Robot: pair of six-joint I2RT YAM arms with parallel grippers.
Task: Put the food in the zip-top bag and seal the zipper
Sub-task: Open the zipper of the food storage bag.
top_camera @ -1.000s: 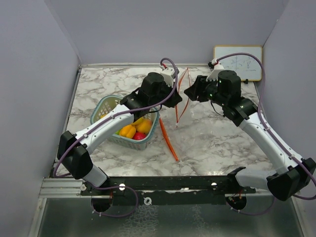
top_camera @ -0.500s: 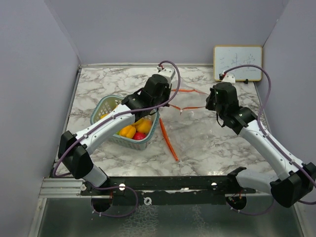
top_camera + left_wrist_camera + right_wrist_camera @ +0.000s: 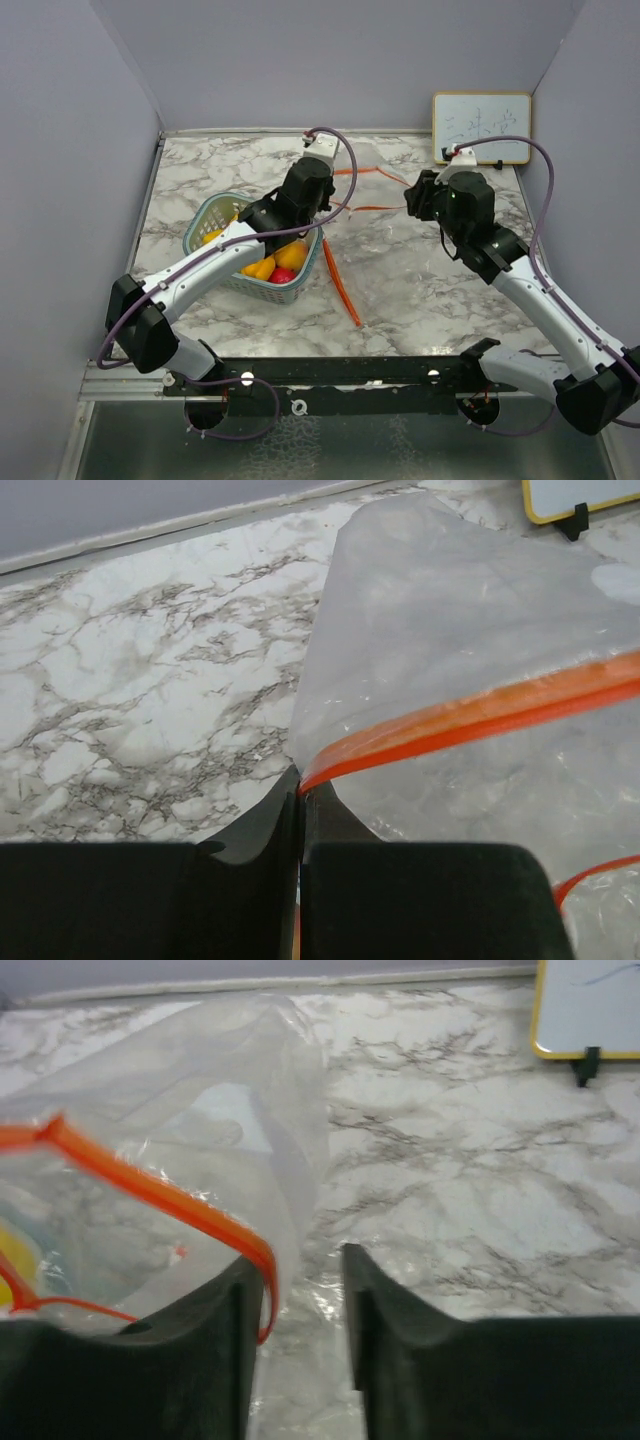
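The clear zip-top bag (image 3: 368, 190) with an orange zipper (image 3: 375, 208) hangs open-mouthed between my grippers. My left gripper (image 3: 335, 200) is shut on the zipper's end (image 3: 330, 765); the bag (image 3: 450, 630) spreads out beyond it. My right gripper (image 3: 410, 198) is open at the bag's other side. In the right wrist view the zipper (image 3: 170, 1195) curls against the inner face of the left finger (image 3: 235, 1300), with the jaws (image 3: 300, 1255) apart. The food, yellow (image 3: 260, 265), orange (image 3: 292, 255) and red (image 3: 283, 275), lies in the basket.
The pale blue lattice basket (image 3: 205, 215) stands left of centre under my left arm. A long orange strip (image 3: 342, 280) lies on the marble in front of the bag. A small whiteboard (image 3: 482, 127) stands at the back right.
The bag stood upright between both grippers; now its mouth lies flatter and wider. My right gripper moved a little to the right, staying at the bag's edge. My left gripper shifted slightly back and left.
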